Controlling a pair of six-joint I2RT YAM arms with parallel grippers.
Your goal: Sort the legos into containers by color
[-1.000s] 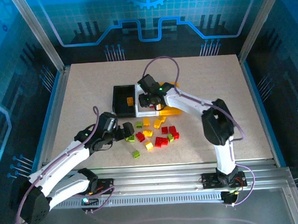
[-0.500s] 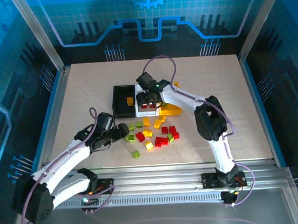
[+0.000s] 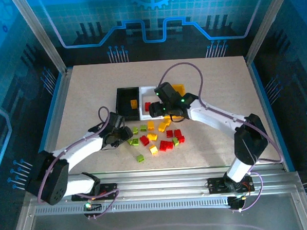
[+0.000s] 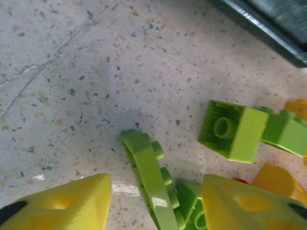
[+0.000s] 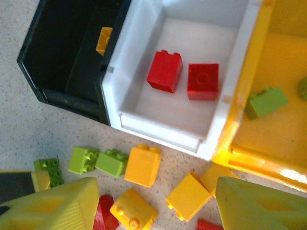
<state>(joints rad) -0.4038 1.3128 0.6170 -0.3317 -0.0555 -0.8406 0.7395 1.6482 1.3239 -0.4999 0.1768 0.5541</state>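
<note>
Your left end effector is spread around a green lego at lower centre. Your right end effector is spread, empty, above the white bin.

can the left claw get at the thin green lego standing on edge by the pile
Probably yes: the left claw is open with the thin green lego between its fingers. A second green lego crowds one side and may get pinched too.

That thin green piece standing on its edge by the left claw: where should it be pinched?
Probably across its two broad faces, coming straight down. The thin green plate stands on its narrow edge, and the left gripper hangs over it with open jaws on either side.
</note>
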